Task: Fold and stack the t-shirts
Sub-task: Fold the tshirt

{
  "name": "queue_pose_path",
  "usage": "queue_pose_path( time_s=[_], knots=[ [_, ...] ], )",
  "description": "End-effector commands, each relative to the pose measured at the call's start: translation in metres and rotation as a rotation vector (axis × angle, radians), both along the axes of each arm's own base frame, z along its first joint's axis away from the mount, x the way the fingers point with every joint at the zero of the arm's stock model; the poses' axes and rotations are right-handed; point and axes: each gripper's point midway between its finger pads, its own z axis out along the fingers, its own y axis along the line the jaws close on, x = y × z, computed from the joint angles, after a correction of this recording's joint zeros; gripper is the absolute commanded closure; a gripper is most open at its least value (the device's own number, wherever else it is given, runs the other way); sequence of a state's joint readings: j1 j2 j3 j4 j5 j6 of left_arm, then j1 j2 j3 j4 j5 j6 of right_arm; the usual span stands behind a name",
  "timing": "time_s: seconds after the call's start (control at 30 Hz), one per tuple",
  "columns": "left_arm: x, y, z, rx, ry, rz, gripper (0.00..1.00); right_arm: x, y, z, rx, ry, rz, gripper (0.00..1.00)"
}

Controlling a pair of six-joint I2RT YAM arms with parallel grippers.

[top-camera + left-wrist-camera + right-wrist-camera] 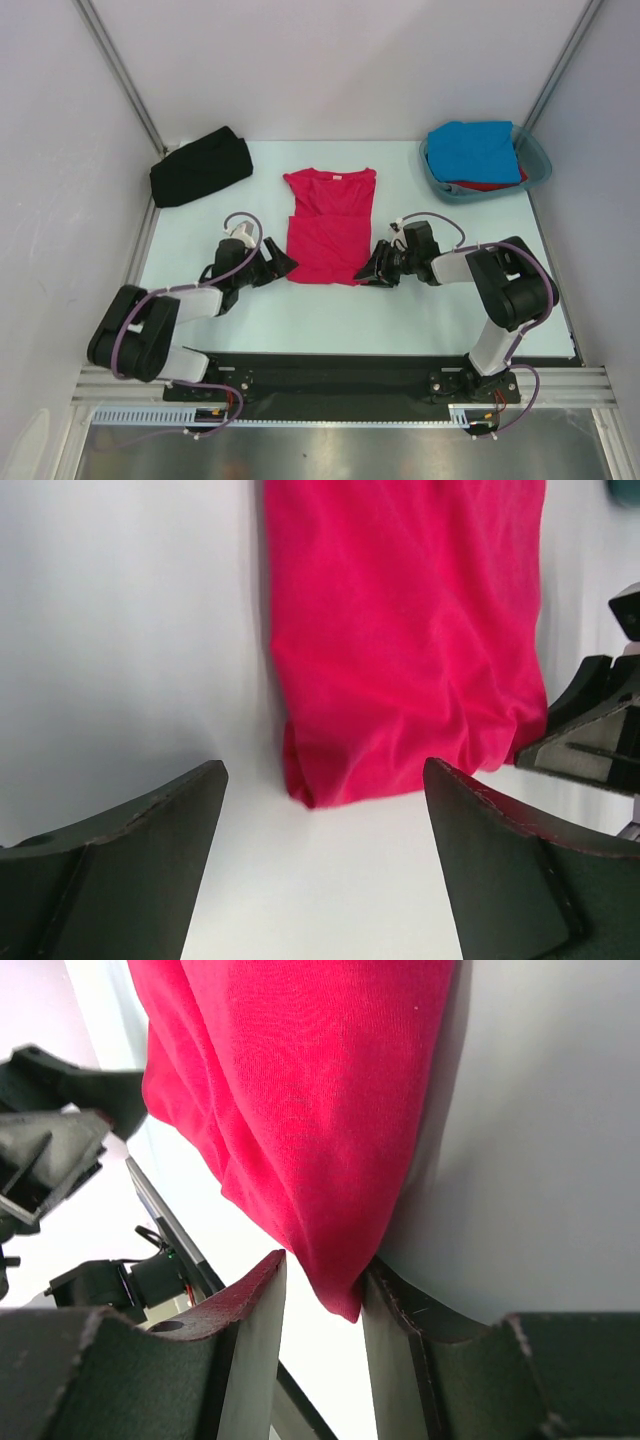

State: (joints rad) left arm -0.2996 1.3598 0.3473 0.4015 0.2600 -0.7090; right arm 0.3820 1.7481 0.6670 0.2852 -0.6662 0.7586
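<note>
Jaws, left gripper [322, 770]: wide apart, holding nothing.
Jaws, right gripper [320, 1275]: narrowly parted around the near right corner of the crimson-pink t-shirt [330, 225]. The cloth touches one side and a gap shows on the other, so I judge it not pinched.

Item in hand: crimson-pink t-shirt, flat on the table [400, 310], mid-way across. Its long axis runs straight away from my arms, with the collar and white label at the far end and a folded edge nearest.

Key relation: the near left corner lies just ahead of my left jaws, between their lines but not touching. One arm sits at each near corner, about equally near.

Other stock: black t-shirt [200, 167], folded, far left. Blue t-shirt [475, 150] lies over red t-shirt [495, 186] in the teal tub [535, 165], far right.

Next, as I judge: close on both near corners and carry them toward the collar.
</note>
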Motion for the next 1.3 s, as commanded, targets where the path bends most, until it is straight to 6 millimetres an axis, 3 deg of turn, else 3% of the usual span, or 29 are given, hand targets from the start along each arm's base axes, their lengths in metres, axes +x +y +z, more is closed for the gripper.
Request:
queue_pose_path(
  time_s=[0.0,0.2,0.53,0.7,0.87,1.03,1.17,1.27],
  knots=[
    [-0.03,0.011,-0.056,0.075,0.208,-0.006,0.11,0.006,-0.009,-0.005,-0.064,-0.021,-0.02,0.59],
    [-0.029,-0.003,-0.067,0.014,0.237,-0.044,0.14,0.005,-0.011,-0.004,-0.067,-0.023,-0.027,0.59],
    [-0.065,-0.005,-0.076,0.013,0.302,-0.073,0.18,0.007,-0.012,-0.005,-0.069,-0.019,-0.031,0.59],
    [-0.071,-0.003,-0.08,0.055,0.314,-0.074,0.24,0.008,-0.012,-0.007,-0.072,-0.021,-0.034,0.6],
    [-0.069,-0.008,-0.086,0.062,0.328,-0.084,0.42,0.008,-0.011,-0.009,-0.07,-0.017,-0.031,0.61],
    [-0.072,-0.015,-0.088,0.055,0.337,-0.106,0.74,0.007,-0.012,-0.007,-0.071,-0.021,-0.03,0.64],
    [-0.079,-0.017,-0.088,0.05,0.344,-0.123,0.99,0.006,-0.012,-0.003,-0.072,-0.031,-0.024,0.74],
    [-0.085,-0.018,-0.087,0.048,0.349,-0.135,1.0,0.004,-0.014,0.001,-0.073,-0.039,-0.021,0.84]
  ],
)
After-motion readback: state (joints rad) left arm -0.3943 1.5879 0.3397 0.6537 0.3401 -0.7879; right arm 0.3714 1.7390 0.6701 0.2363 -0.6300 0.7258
